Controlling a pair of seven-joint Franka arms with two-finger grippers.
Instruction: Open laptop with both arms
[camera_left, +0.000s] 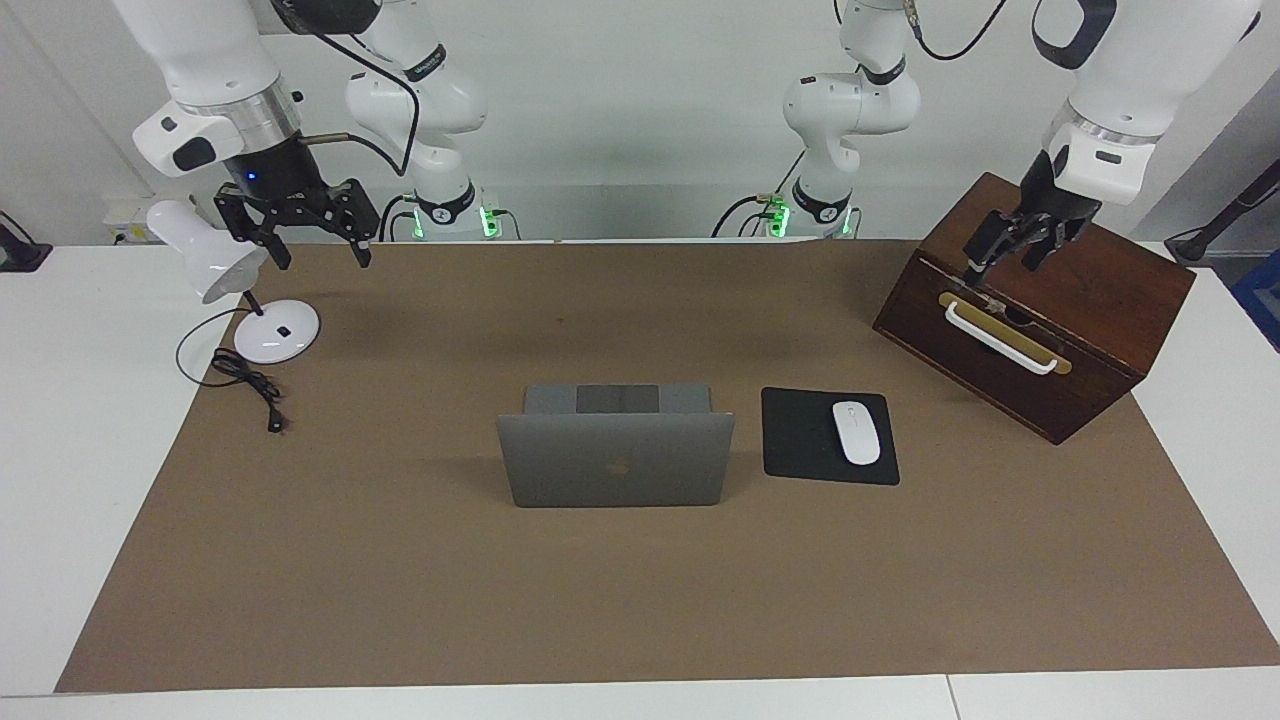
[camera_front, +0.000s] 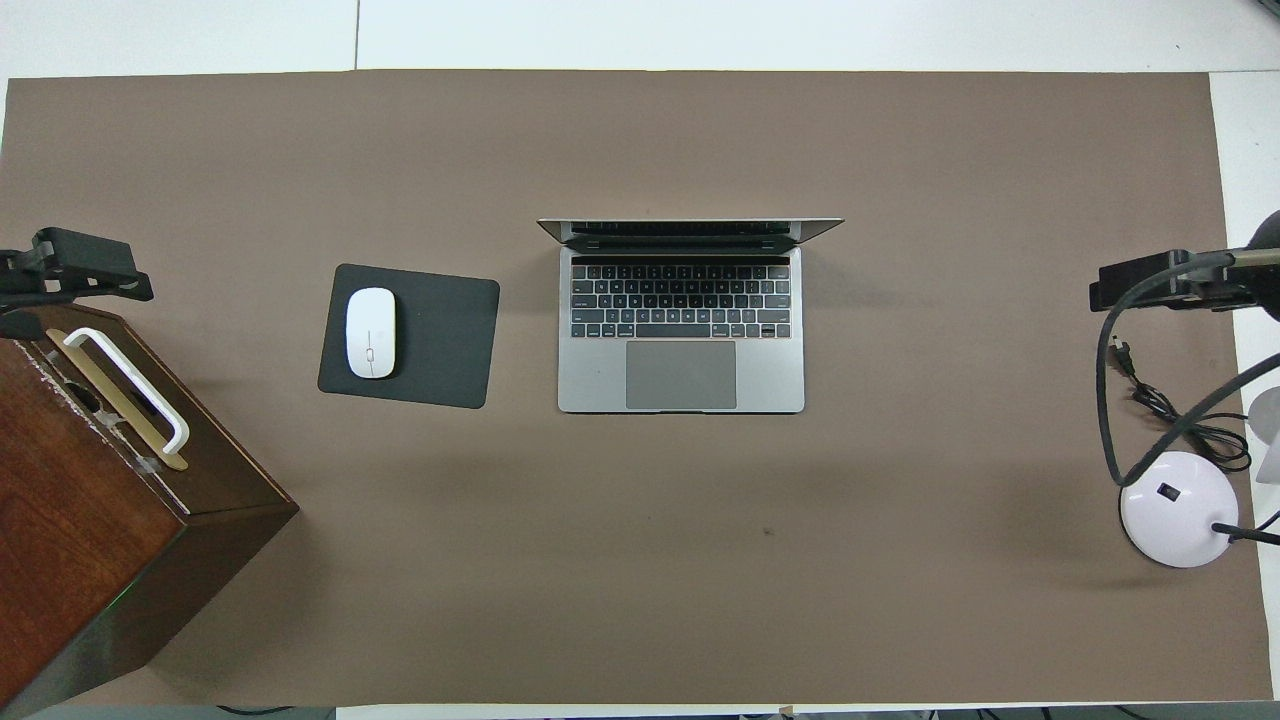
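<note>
**Laptop stands open in the middle, both grippers up at the table ends**

You see the laptop (camera_left: 615, 460) in the middle of the brown mat (camera_left: 400, 580), well apart from both grippers. Its lid is already raised, about upright, with the keyboard side toward the robots. The only mark you can read is the dark apple logo (camera_left: 618, 467) on the back of the lid; the letters on the keys are too small to read.

Just beside the laptop, toward the left arm's end, the white mouse (camera_left: 856, 432) lies on the black mouse pad (camera_left: 800, 435).

The left gripper (camera_left: 1000, 262) hangs over the front top edge of the wooden box (camera_left: 1090, 290), above its white handle (camera_left: 1000, 338). Its jaws are apart and hold nothing.

The right gripper (camera_left: 322, 258) hangs over the mat edge next to the head of the white desk lamp (camera_left: 205, 255), jaws wide and empty
</note>
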